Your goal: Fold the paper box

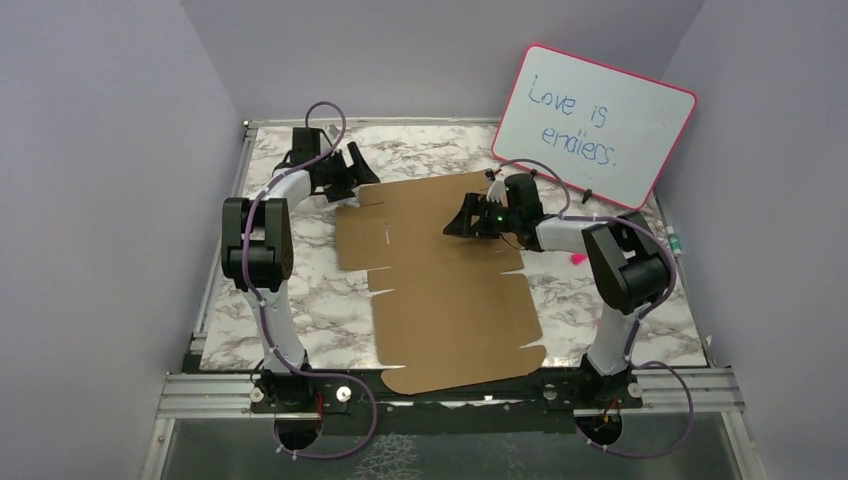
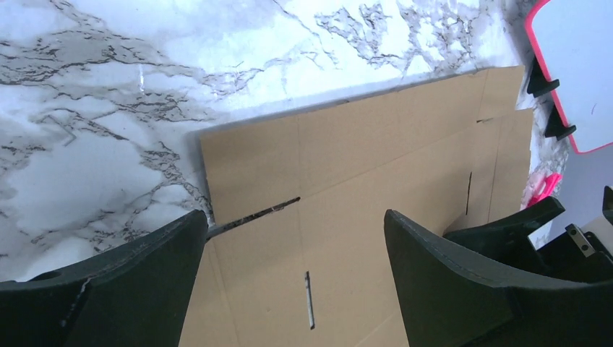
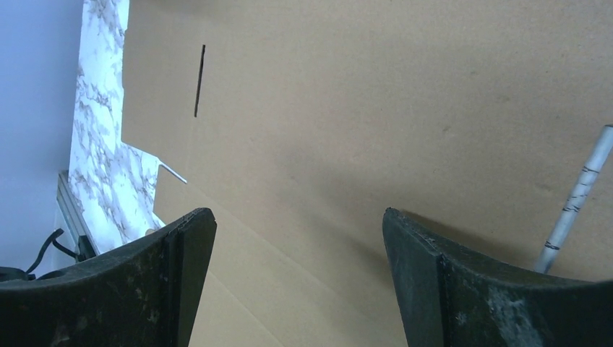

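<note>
The paper box [image 1: 440, 290] is a flat brown die-cut sheet with slots and side tabs, lying on the marble table [image 1: 300, 330]. My left gripper [image 1: 362, 172] hovers at the sheet's far left corner. In the left wrist view its fingers stand open [image 2: 293, 217] above the paper box [image 2: 361, 166], with nothing between them. My right gripper [image 1: 452, 226] hangs over the far right part of the sheet. Its fingers are also open [image 3: 298, 213] above bare cardboard [image 3: 361, 108] and hold nothing.
A pink-framed whiteboard [image 1: 595, 120] leans at the back right, close behind the right arm. A small pink object [image 1: 577, 259] lies on the table right of the sheet. A slot in the cardboard shows pale grey in the right wrist view. Walls enclose the table.
</note>
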{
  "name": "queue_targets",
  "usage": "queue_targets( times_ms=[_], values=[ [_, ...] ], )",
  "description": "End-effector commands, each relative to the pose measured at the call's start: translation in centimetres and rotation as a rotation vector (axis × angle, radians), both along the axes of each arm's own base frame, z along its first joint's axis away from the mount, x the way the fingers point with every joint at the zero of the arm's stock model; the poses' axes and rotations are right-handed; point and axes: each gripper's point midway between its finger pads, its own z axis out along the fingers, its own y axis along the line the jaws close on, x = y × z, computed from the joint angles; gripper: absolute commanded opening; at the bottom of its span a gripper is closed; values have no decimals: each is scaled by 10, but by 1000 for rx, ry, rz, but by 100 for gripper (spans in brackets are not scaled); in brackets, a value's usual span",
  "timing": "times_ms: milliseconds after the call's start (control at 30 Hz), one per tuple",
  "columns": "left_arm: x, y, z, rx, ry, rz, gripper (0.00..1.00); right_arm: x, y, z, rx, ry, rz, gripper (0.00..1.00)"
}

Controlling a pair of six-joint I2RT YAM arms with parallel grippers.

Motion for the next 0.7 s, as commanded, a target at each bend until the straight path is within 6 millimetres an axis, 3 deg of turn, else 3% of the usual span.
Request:
queue_targets(
  times_ms=[0, 433, 667],
  values=[
    [10, -5, 1, -39, -9, -28, 92, 6, 10, 6, 31, -38, 14, 89],
    [14, -3, -41, -52, 72, -17, 93, -12, 6, -24, 11, 27, 3, 87],
    [11, -16, -31, -141, 67, -44, 87, -17, 6, -26, 2, 30, 6, 87]
  ],
)
